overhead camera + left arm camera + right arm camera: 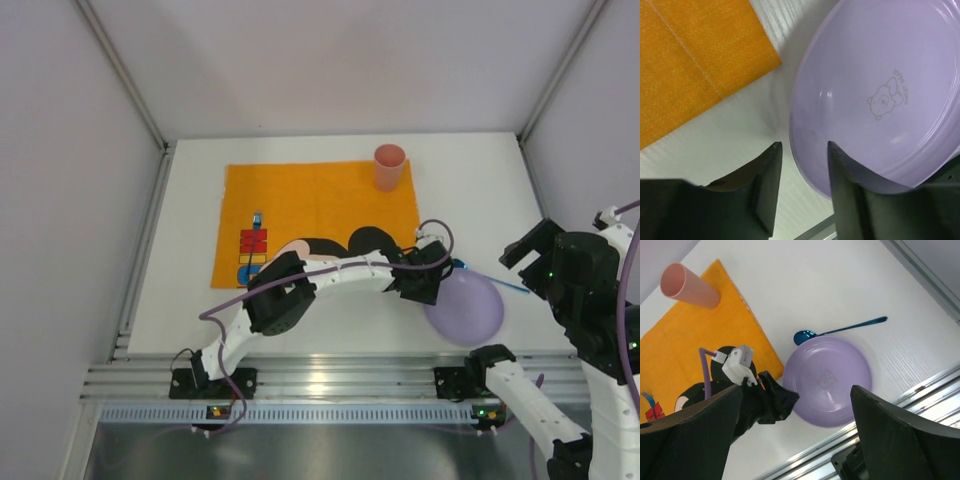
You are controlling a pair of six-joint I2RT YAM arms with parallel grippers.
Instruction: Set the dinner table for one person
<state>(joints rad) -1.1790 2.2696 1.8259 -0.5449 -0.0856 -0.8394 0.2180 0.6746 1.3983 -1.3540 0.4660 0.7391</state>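
Just beside the orange cloth placemat, toward the near right of the matte white dinner table, lies a glossy round lilac plate — the left gripper straddles its rim, fingers apart; the right gripper hovers above, fingers wide apart.

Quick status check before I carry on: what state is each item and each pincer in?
Placemat: spread flat on the dinner table.
Cup: upright, mouth up, on the placemat's far right corner.
Plate: right side up, empty, on bare table beside the placemat.
Spoon: lying loose, bowl at the plate's rim.
Left pincer: open, fingers straddling the plate's rim.
Right pincer: open, empty, above the table.
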